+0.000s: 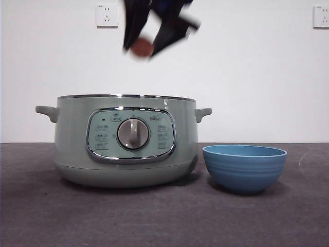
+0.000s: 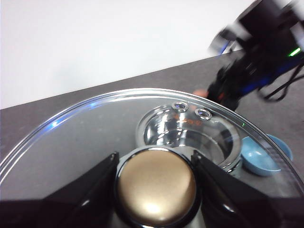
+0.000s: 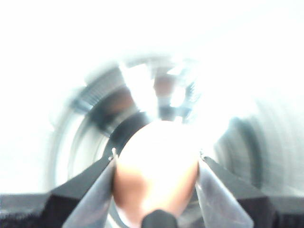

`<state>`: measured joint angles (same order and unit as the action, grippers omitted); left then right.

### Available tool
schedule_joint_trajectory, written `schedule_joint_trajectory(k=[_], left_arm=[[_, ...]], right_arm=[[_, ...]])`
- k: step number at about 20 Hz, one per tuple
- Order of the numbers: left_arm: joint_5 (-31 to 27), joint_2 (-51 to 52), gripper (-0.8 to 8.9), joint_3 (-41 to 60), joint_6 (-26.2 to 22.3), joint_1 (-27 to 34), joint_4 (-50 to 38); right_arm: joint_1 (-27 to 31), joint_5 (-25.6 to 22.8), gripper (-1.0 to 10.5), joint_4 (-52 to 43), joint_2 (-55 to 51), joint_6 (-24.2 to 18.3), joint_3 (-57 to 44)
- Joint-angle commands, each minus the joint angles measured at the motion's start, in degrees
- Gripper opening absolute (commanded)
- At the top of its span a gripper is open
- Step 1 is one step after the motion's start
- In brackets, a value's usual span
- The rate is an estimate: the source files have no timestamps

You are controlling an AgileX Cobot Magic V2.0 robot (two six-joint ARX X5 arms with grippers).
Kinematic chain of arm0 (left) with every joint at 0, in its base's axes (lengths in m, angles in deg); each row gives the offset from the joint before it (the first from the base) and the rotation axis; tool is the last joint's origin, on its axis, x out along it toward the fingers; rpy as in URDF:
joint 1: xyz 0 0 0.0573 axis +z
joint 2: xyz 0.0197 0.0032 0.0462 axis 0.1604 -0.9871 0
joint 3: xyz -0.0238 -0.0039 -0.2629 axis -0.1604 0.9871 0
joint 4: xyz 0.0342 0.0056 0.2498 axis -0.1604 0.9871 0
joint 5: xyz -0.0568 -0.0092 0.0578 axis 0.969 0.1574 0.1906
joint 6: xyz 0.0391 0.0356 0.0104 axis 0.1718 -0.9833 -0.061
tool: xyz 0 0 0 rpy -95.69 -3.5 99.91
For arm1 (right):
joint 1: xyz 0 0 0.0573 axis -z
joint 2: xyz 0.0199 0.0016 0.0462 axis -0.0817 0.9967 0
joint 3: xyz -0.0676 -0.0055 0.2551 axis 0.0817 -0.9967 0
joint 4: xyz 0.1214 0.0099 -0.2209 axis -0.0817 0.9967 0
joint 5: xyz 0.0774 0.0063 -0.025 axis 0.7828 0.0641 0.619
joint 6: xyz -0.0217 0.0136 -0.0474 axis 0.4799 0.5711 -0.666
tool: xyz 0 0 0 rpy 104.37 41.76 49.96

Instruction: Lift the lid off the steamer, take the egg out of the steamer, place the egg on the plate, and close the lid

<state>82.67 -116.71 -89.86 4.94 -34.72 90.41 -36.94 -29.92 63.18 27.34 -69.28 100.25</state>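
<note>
Right pincer [image 1: 144,47]: above the open steamer [image 1: 126,141], pinching the egg [image 3: 156,168] between both jaws – motion-blurred.
Egg: brownish, in the air over the pot, out of it and not yet over the plate [image 1: 244,167].
Left pincer [image 2: 156,183]: pressed onto the lid [image 2: 85,133] knob [image 2: 156,187], holding the lid off the steamer; not seen in front view.
Plate: blue bowl on the table [image 1: 164,216] just beside the steamer, not touching.
Handling, egg: light, smooth, rounded, likely brittle – looks best gripped across the middle, gently.
Handling, lid: glass, stiff, slippery, probably breakable; the knob looks the only good hold.
Writing: control panel [image 1: 131,135] has small icons around the dial, too small to read; no brand legible.
Risk: the egg may slip or crack if squeezed.
</note>
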Motion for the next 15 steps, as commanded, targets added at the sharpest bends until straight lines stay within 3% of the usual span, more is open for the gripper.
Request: schedule_joint_trajectory(k=[1, 3, 8, 11, 15], left_arm=[[2.23, -0.94, -0.08, -0.85, 0.28, 0.09, -4.57], [4.15, -3.17, -0.08, -0.85, 0.15, 0.09, -5.7], [7.69, -6.93, -0.08, -0.85, 0.11, 0.09, -9.14], [8.83, -8.31, -0.08, -0.85, 0.13, 0.09, -10.21], [8.81, -9.6, -0.08, -0.85, 0.11, 0.09, -10.34]], right_arm=[[0.02, -5.64, -0.2, 5.33, -5.64, -2.43, -0.11], [1.68, -7.65, -0.2, 13.27, -12.0, -3.67, -0.11], [8.68, -6.56, -0.2, 23.87, -16.72, -3.87, -0.81], [12.87, -2.1, -0.2, 23.78, -17.09, -4.28, -5.64], [14.27, 1.46, -0.2, 14.73, -17.07, -4.11, -18.8]])
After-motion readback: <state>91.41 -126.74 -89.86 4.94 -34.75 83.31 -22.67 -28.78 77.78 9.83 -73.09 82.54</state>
